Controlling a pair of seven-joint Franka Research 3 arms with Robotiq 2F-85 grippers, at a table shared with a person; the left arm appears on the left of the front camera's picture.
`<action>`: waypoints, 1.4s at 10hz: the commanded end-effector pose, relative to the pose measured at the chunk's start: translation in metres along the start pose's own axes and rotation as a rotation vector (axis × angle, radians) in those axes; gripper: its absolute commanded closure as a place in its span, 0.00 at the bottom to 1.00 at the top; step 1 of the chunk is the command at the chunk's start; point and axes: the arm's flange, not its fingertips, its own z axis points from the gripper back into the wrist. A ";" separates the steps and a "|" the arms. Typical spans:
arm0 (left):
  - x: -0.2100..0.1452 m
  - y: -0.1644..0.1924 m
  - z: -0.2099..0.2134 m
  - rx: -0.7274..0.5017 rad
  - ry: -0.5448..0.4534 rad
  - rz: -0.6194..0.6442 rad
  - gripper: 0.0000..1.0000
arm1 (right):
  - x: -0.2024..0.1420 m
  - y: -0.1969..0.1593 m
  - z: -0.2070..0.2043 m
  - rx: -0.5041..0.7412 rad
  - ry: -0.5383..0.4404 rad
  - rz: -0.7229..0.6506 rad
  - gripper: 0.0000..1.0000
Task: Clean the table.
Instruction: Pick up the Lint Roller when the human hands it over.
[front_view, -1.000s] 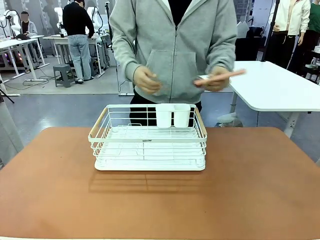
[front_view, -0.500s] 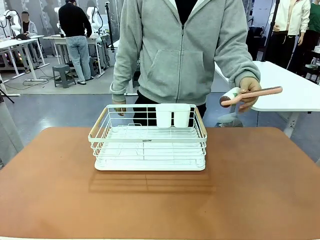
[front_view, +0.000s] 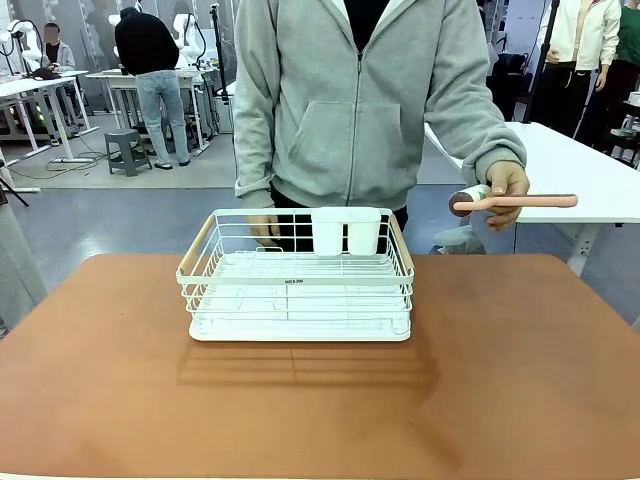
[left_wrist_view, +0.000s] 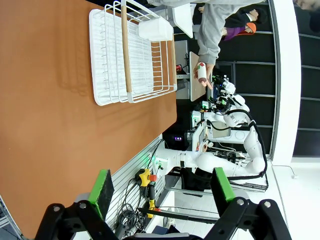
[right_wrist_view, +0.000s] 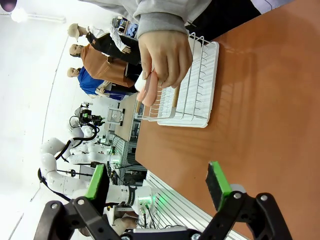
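Observation:
The reddish-brown table (front_view: 500, 390) carries a white wire dish rack (front_view: 297, 290) with wooden side handles near its far middle. Behind it stands a person in a grey hoodie, holding a lint roller (front_view: 528, 201) with a pink handle out over the table's far right corner. Their other hand (front_view: 262, 228) rests at the rack's back left rim. My left gripper (left_wrist_view: 162, 186) is open over the table's (left_wrist_view: 45, 110) near edge, far from the rack (left_wrist_view: 132, 55). My right gripper (right_wrist_view: 156, 184) is also open and holds nothing; the hand with the roller (right_wrist_view: 148, 91) is ahead of it.
Two white cups (front_view: 345, 231) hang on the rack's back wall. A white-topped table (front_view: 570, 165) stands behind at the right. Other people and work tables are farther back at the left. The brown top around the rack is bare.
The person swung the lint roller from in front of their body out to the right. Their other hand dropped to the rack's back left rim.

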 end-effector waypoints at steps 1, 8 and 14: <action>-0.003 -0.001 0.002 -0.007 0.002 -0.001 0.00 | 0.000 0.000 0.000 0.000 0.000 0.000 0.00; -0.003 -0.001 0.002 -0.007 0.002 -0.001 0.00 | -0.017 0.125 -0.096 -0.218 -0.136 -0.391 0.00; -0.003 -0.001 0.002 -0.007 0.002 -0.001 0.00 | -0.021 0.122 -0.172 -0.311 -0.157 -0.489 0.00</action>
